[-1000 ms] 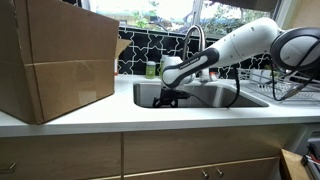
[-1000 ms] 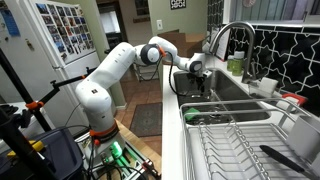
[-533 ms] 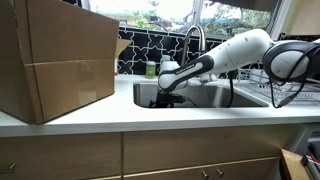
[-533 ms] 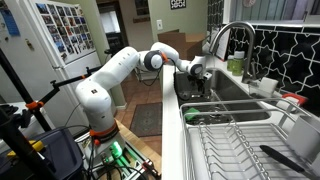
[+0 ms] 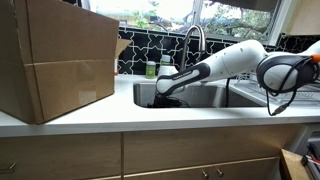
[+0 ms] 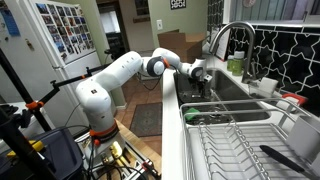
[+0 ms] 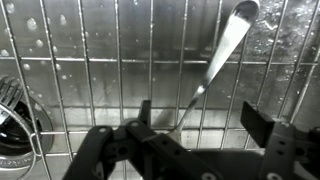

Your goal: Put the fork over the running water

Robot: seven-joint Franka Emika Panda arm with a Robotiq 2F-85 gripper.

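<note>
Since a second ago the white arm (image 5: 225,62) has dropped, its forearm now lying flatter, and the gripper (image 5: 164,96) sits deeper in the stainless sink (image 5: 215,96); in the first exterior view the basin wall hides most of it. In the wrist view the gripper (image 7: 197,128) stands wide open with nothing in its grasp. Its dark fingers (image 7: 146,115) are blocky and matte.

The fork (image 7: 215,65) lies on the sink bottom ahead of the gripper: slim, polished metal with a rounded handle end farthest from the hand, the shaft slanting back toward the gap between the jaws (the tine end is hidden behind them). Under it is a wire grid (image 7: 90,60) of thin rods, beaded with droplets. A ringed drain (image 7: 12,115) lies off to one side of the hand.

Above the hand curves a chrome faucet (image 5: 190,40). The green bottle (image 5: 152,69) behind it has a label too small to read.
</note>
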